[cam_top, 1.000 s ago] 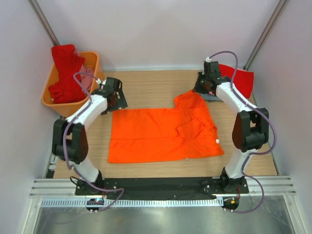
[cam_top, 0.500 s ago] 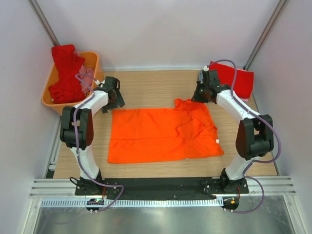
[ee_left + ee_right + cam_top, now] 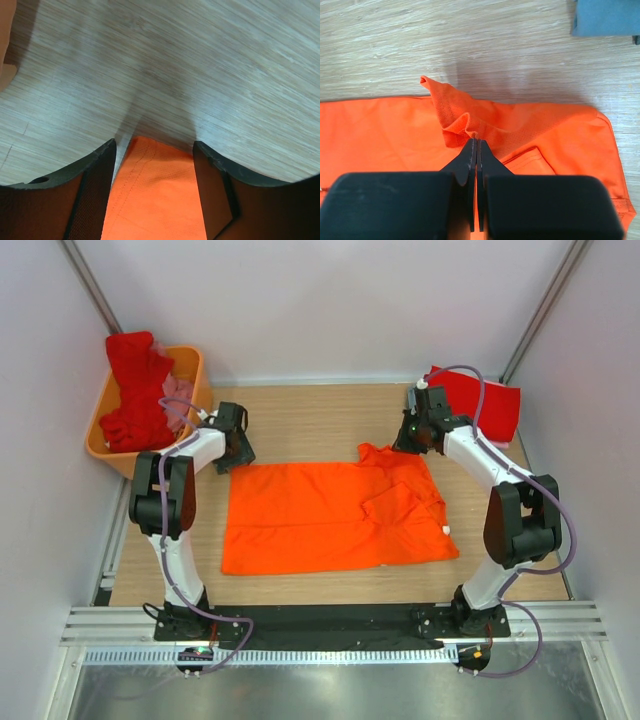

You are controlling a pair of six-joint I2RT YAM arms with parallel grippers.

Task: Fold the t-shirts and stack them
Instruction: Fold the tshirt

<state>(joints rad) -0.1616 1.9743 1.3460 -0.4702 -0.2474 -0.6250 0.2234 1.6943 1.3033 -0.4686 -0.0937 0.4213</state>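
Orange t-shirt point(image 3: 330, 515) lying spread flat mid-surface point(image 3: 310, 410) | right tool point(image 3: 477, 142) clenching a bunched fold at its far right edge | left tool point(image 3: 154, 145) standing released, fingers straddling its far left corner | red t-shirts point(image 3: 130, 390) hanging out of basket point(image 3: 195, 365) far left | folded red t-shirt point(image 3: 490, 400) lying far right

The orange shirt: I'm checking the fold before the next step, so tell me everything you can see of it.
The orange shirt is bright, soft knit cloth, lying mostly flat on the table, with a flap folded over and a small white label at its right side. The right gripper is shut on a raised pucker of its far edge; the open left gripper straddles its far left corner.
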